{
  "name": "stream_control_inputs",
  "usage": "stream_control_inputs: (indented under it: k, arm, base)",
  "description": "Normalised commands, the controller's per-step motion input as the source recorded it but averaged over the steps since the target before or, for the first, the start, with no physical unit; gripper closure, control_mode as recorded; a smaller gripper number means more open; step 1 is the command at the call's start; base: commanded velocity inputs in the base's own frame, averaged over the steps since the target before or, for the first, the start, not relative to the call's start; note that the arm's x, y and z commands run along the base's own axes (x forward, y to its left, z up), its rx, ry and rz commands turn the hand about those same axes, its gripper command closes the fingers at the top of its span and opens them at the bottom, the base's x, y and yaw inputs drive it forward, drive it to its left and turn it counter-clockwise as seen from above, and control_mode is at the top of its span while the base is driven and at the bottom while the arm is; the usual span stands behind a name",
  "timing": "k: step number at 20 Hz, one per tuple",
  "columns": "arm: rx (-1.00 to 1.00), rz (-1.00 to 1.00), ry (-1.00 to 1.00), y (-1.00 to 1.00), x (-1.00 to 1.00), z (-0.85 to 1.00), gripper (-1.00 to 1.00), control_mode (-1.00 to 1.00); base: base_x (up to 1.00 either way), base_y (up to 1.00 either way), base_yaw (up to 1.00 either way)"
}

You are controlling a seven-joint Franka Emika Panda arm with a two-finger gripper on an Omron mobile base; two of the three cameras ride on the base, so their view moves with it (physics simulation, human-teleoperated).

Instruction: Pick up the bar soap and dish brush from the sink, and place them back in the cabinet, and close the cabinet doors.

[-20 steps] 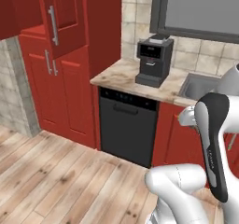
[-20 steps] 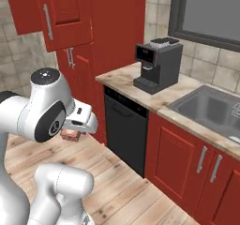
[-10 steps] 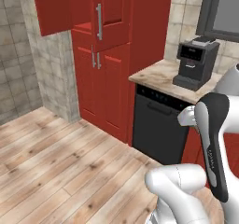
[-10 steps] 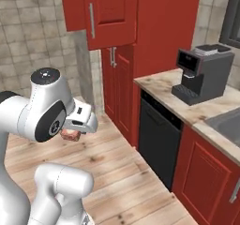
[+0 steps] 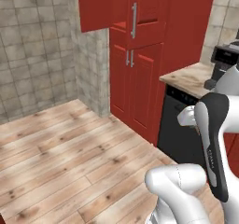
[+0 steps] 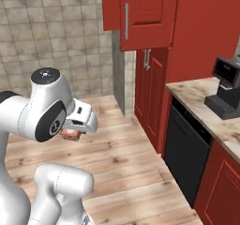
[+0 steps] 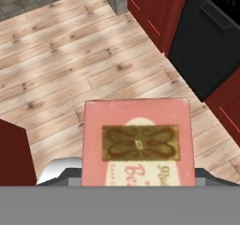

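Pinching the bar soap (image 7: 137,144) by its side edges, the pincer (image 6: 71,133) held it (probably light, rigid, slick).

We see our white arm folded close over the base, the big round joint with its dark cap high at the left of the right base view. In the left base view, a dark-striped link stands upright at the lower right. Our gripper (image 6: 71,134) sits tucked under the wrist, left of centre in the right base view, its jaws closed on the bar soap (image 7: 137,144), held low.
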Motion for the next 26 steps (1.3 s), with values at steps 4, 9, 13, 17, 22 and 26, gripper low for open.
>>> stream_control_inputs:
  k: [4, 9, 13, 17, 22, 26]
  arm:
    - [0.00, 0.00, 0.00, 0.00, 0.00, 0.00, 1.00, 1.00]
    - [0.00, 0.00, 0.00, 0.00, 0.00, 0.00, 1.00, 1.00]
    - [0.00, 0.00, 0.00, 0.00, 0.00, 0.00, 1.00, 1.00]
    - [0.00, 0.00, 0.00, 0.00, 0.00, 0.00, 1.00, 1.00]
    - [0.00, 0.00, 0.00, 0.00, 0.00, 0.00, 1.00, 1.00]
    - [0.00, 0.00, 0.00, 0.00, 0.00, 0.00, 1.00, 1.00]
  base:
    - [0.01, 0.00, 0.40]
    - [0.14, 0.00, 0.43]
    - [0.22, 0.03, 0.42]
    - [0.34, 0.05, 0.38]
    - [0.40, 0.08, 0.36]
    - [0.62, 0.06, 0.20]
